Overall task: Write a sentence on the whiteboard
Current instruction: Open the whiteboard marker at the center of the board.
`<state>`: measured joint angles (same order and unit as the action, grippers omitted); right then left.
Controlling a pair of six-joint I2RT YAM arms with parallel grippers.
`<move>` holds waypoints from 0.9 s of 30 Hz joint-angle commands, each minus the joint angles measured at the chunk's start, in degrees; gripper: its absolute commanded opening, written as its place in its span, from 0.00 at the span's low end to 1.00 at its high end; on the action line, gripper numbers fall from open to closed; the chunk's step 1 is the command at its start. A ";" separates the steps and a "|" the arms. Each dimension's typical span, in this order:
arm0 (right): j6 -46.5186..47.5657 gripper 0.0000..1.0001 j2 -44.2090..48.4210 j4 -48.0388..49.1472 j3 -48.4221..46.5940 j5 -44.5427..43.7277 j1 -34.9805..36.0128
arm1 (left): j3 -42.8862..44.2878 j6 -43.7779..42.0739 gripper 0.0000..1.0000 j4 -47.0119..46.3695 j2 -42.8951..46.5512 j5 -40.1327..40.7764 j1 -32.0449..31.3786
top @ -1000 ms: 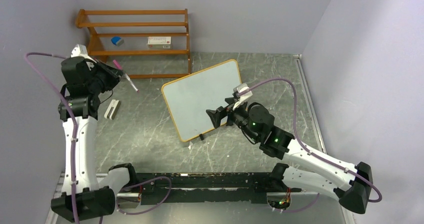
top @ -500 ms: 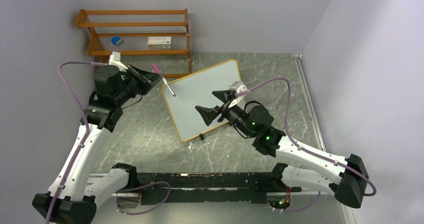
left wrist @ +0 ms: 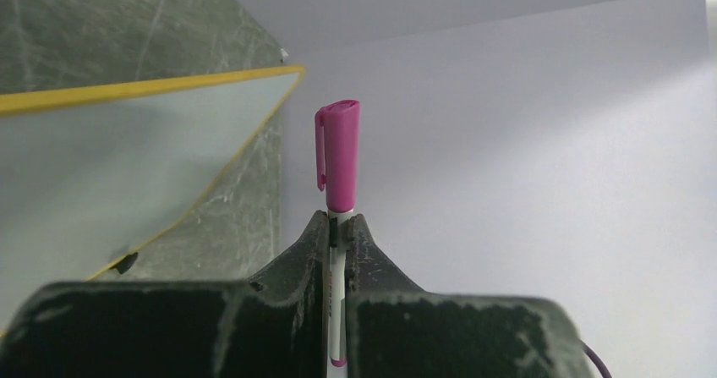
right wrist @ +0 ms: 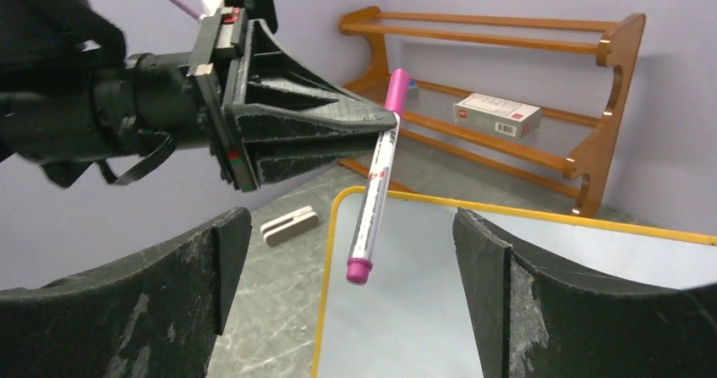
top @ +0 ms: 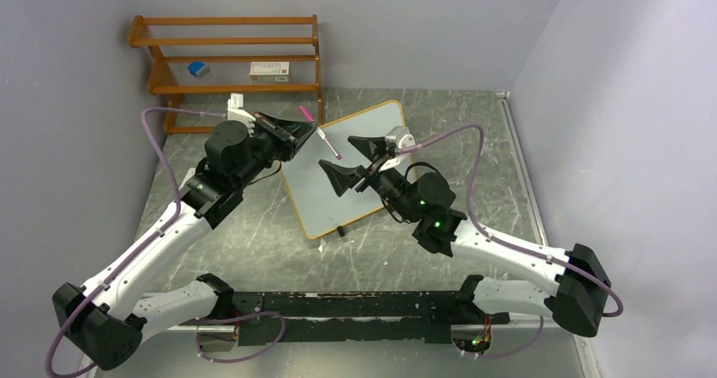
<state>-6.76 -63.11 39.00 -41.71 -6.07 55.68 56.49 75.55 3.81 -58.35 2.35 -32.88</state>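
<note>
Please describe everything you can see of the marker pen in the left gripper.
The marker is a slim white barrel with a magenta clip cap at its top and a small magenta lower end. The jaws of the left gripper are shut on it just below the cap. It hangs tilted above the whiteboard, touching nothing else.
</note>
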 commanded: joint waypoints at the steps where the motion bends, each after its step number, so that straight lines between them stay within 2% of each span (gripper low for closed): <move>1: 0.37 0.90 -2.89 6.93 -2.18 -4.47 0.06 | -0.63 2.26 0.05 -8.26 -0.39 3.97 -2.56; 16: 0.77 0.61 -8.11 14.75 -2.68 -8.37 -0.04 | -2.79 4.00 0.05 -10.69 -1.28 2.45 -4.35; 25: 1.05 0.48 -9.94 15.64 -2.84 -9.64 -0.03 | -3.52 4.74 0.05 -11.92 -1.74 1.65 -4.71; 27: 1.05 0.42 -10.25 16.00 -2.52 -10.19 -0.11 | -3.75 5.15 0.05 -12.38 -1.77 1.41 -4.79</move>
<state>-6.22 -72.93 51.22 -43.62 -14.20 55.66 53.43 79.79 -4.93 -60.31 4.71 -37.04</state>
